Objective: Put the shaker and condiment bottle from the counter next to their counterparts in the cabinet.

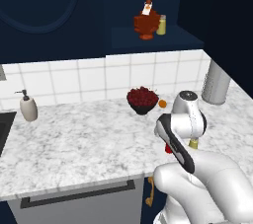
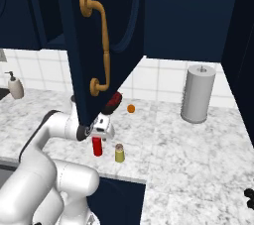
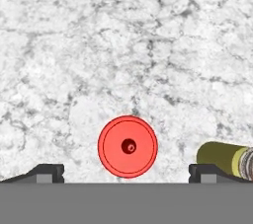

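We take the counter [image 1: 89,139] as our landmark and work down in size. Above its back edge the cabinet [image 1: 148,6] stands open — its door swings out over the worktop in the right base view, presumably so the shelf can be reached. On that shelf stand the counterparts, the squat brown bottle [image 1: 147,20] and the pale shaker [image 1: 161,24] just beside it, with bare shelf around them where the newcomers should go.

At the back of the counter, toward its right end, stands a grey paper towel roll [image 2: 199,93]; further left along the backsplash sit a dark bowl of red fruit [image 1: 143,98] and a soap dispenser [image 1: 28,107].

Near the counter's front edge the condiment bottle [image 2: 97,146] stands upright, and the shaker [image 2: 119,153] stands just beside it, apart from it.

The gripper [image 3: 126,171] hangs directly above the red bottle, looking straight down on its nozzle. Its fingers [image 3: 47,172] are spread wide and hold nothing; the bottle lies between them, so we judge this a line-up for a descent and grasp. The shaker sits close to one fingertip — a bump risk.
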